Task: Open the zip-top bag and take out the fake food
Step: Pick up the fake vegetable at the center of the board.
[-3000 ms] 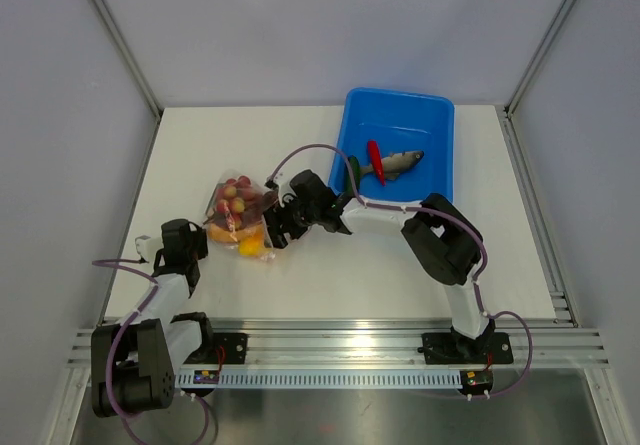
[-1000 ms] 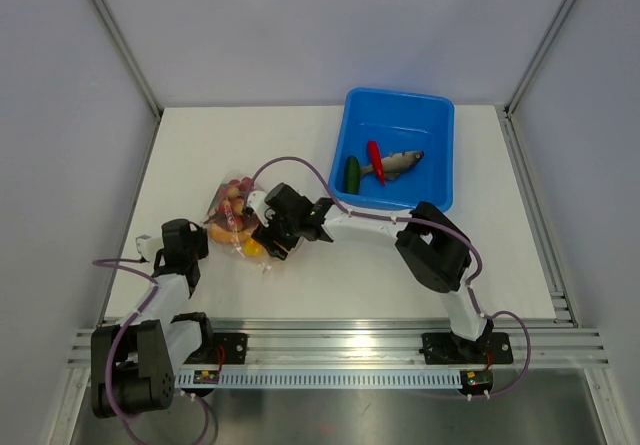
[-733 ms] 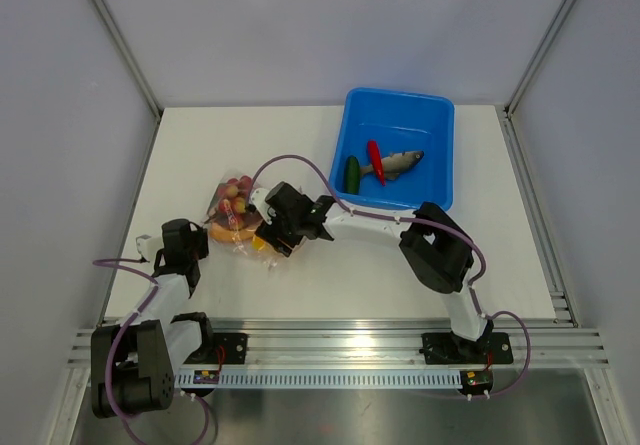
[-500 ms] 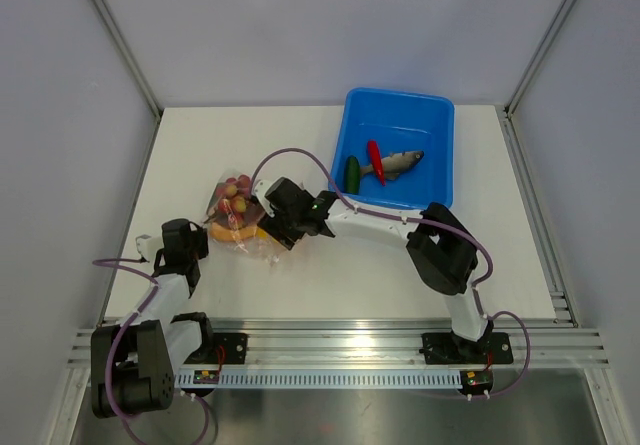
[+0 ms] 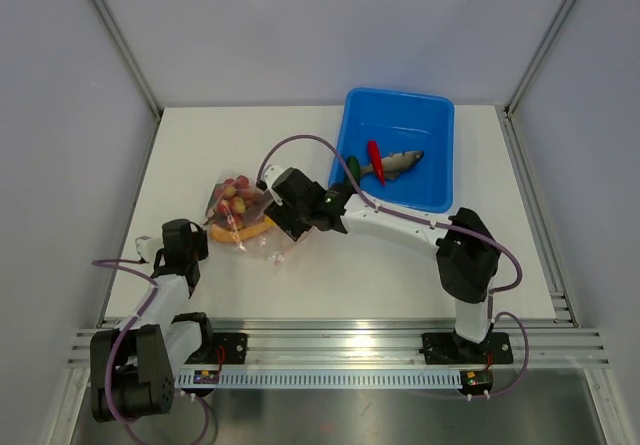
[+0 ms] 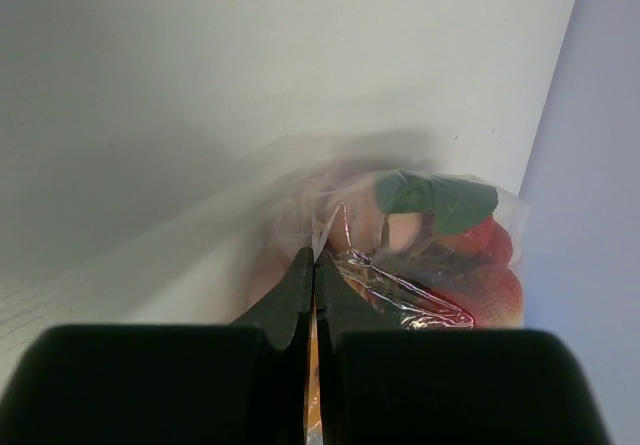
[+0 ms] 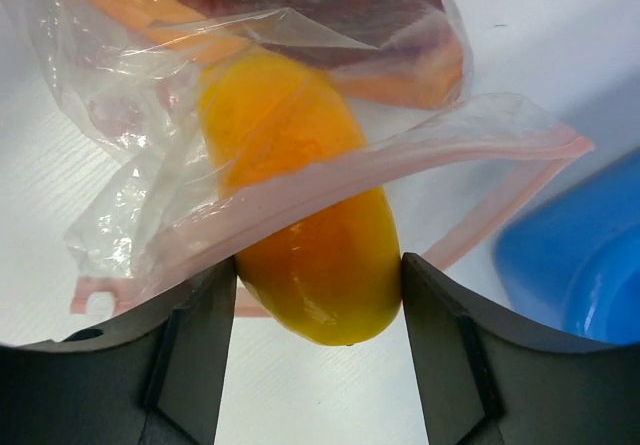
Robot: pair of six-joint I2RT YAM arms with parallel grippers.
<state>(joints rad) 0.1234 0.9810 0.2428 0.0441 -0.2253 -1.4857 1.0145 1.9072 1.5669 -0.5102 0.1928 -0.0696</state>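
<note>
Two grips, left pincer (image 6: 314,261) nipping zip-top bag (image 6: 400,285), right pincer (image 7: 318,265) clamping orange-yellow piece (image 7: 300,215) (at bag mouth)

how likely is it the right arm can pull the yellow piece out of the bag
Likely yes: the right gripper clasps both sides of the yellow piece, which pokes out of the open mouth of the zip-top bag. The zipper strip and clear bag film drape across it; the left gripper pinches the bag.

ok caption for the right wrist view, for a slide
Right gripper, jaws clamped on an orange-yellow fake food piece halfway out of the open zip-top bag
</note>
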